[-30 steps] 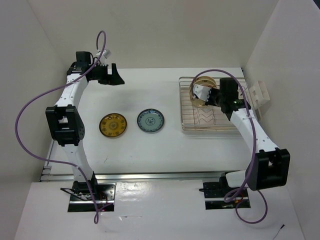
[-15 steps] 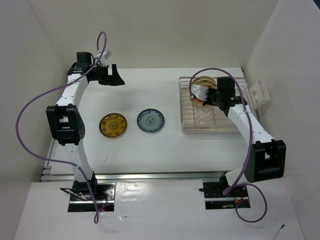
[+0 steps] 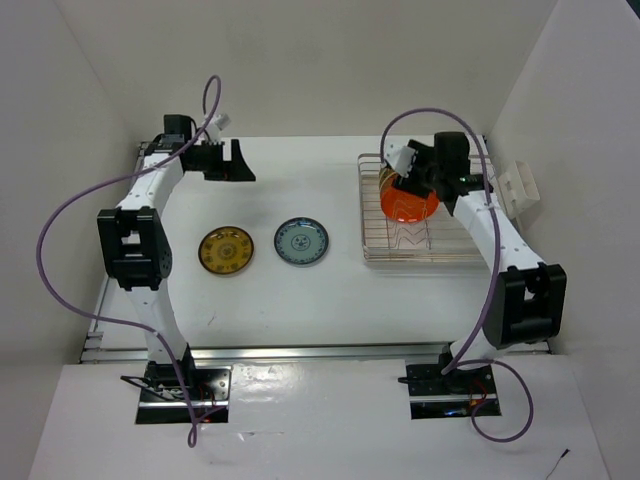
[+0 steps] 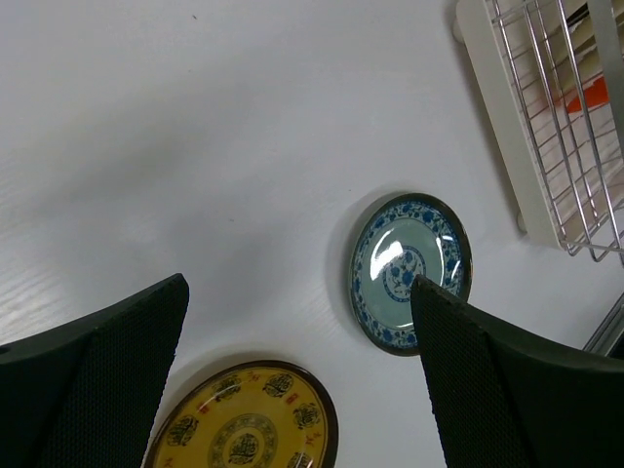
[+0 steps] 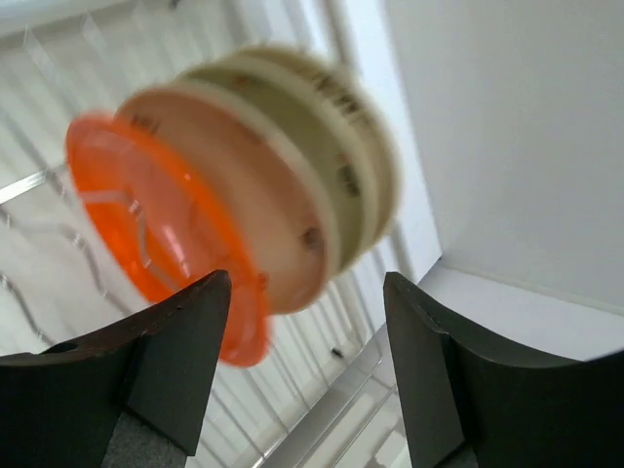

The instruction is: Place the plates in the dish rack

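The silver wire dish rack [image 3: 412, 236] stands at the right. A bright orange plate [image 3: 408, 204] stands on edge in it, with three cream plates [image 5: 292, 166] close behind it in the right wrist view. My right gripper [image 3: 402, 170] hovers just above these plates, open [image 5: 304, 283], holding nothing. A yellow-brown patterned plate [image 3: 226, 250] and a blue-grey patterned plate [image 3: 301, 242] lie flat on the table at centre-left. My left gripper [image 3: 240, 160] hangs open [image 4: 300, 288] high above them, at the back of the table, with nothing between its fingers.
A small white slotted holder [image 3: 518, 186] hangs on the right wall just beyond the rack. White walls close in the table at the back and on both sides. The rack's white base [image 4: 497, 127] shows near the blue-grey plate [image 4: 405, 268].
My right gripper has opened and let go of the orange plate, which now stands in the rack. It has drawn back toward the rear. My left gripper has shifted slightly right.
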Robot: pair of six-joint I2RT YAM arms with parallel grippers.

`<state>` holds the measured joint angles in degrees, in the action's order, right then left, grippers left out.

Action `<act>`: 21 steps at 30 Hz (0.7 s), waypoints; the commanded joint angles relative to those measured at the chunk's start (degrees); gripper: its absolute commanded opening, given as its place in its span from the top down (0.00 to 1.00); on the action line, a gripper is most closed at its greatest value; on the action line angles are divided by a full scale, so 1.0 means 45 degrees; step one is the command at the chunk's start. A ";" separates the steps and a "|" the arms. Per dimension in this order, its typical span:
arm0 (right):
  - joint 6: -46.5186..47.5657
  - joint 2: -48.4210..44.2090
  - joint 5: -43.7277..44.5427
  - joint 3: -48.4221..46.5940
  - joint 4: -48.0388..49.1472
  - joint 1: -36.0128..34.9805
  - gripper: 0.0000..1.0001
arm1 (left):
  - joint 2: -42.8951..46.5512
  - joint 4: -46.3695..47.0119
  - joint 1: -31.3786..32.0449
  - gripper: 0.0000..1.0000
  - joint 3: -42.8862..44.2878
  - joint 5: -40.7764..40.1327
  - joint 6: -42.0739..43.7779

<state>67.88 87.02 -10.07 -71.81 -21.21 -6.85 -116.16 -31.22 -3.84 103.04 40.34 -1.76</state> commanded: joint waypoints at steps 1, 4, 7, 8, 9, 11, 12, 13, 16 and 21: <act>-0.2455 -0.0566 -0.1237 -0.1890 0.0534 0.0077 0.28 | -0.0009 0.0102 0.0714 0.00 -0.0960 0.0547 -0.0156; -0.5128 -0.1133 -0.2445 -0.2558 0.0961 0.0077 0.28 | 0.0110 0.0298 0.1240 0.00 -0.1803 0.0802 -0.0273; -0.8096 -0.2363 -0.3598 -0.1897 0.2463 -0.0040 0.36 | 0.0226 0.0298 0.1884 0.01 -0.2740 0.1074 -0.0273; -0.8788 -0.3062 -0.3816 -0.1062 0.2912 -0.0040 0.36 | 0.0343 0.0298 0.2062 0.03 -0.3245 0.0940 -0.0273; -0.9452 -0.3378 -0.3818 -0.0590 0.3806 -0.0040 0.36 | 0.0344 0.0452 0.2218 0.03 -0.3502 0.0939 -0.0466; -1.1620 -0.3984 -0.3702 0.0135 0.4263 -0.0040 0.30 | 0.0460 0.0823 0.2473 0.03 -0.4145 0.0763 -0.0625; -1.2207 -0.3987 -0.3701 0.0292 0.3975 -0.0040 0.29 | 0.0461 0.0941 0.2648 0.04 -0.4323 0.0608 -0.0779; -1.2754 -0.3987 -0.3701 0.0294 0.3643 -0.0040 0.28 | 0.0461 0.0942 0.2649 0.05 -0.4479 0.0471 -0.1013; -1.4786 -0.3676 -0.4226 -0.0233 0.2317 -0.0040 0.21 | 0.0461 0.1547 0.2766 0.10 -0.4871 0.0470 -0.1366; -1.7073 -0.3538 -0.5847 0.0058 0.2115 -0.0040 0.20 | 0.0053 0.2327 0.2903 0.22 -0.5767 -0.0368 -0.2732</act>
<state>2.04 71.20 -31.24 -71.81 -10.83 -6.87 -116.16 -24.69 9.15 78.89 40.66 -9.52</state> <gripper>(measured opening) 0.801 0.794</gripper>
